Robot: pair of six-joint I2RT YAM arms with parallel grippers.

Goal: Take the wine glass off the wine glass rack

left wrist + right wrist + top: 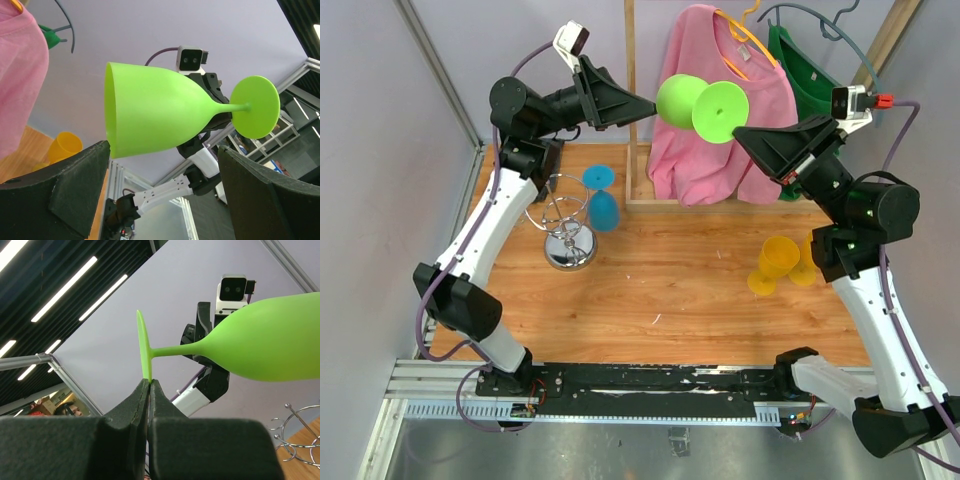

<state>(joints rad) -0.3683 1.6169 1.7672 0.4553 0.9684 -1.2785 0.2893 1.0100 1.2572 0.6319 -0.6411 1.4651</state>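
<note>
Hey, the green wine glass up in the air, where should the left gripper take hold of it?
Probably the bowl, coming from the side opposite the right gripper. The green wine glass lies sideways, bowl broadside before the open left gripper, and the right one pinches the foot's edge, crowding the stem.

We see the lime-green wine glass (pixel 682 102) sideways in mid-air, foot rim pinched by the right gripper (pixel 740 133), well apart from the chrome wine glass rack (pixel 568 225) standing upright at left.
</note>
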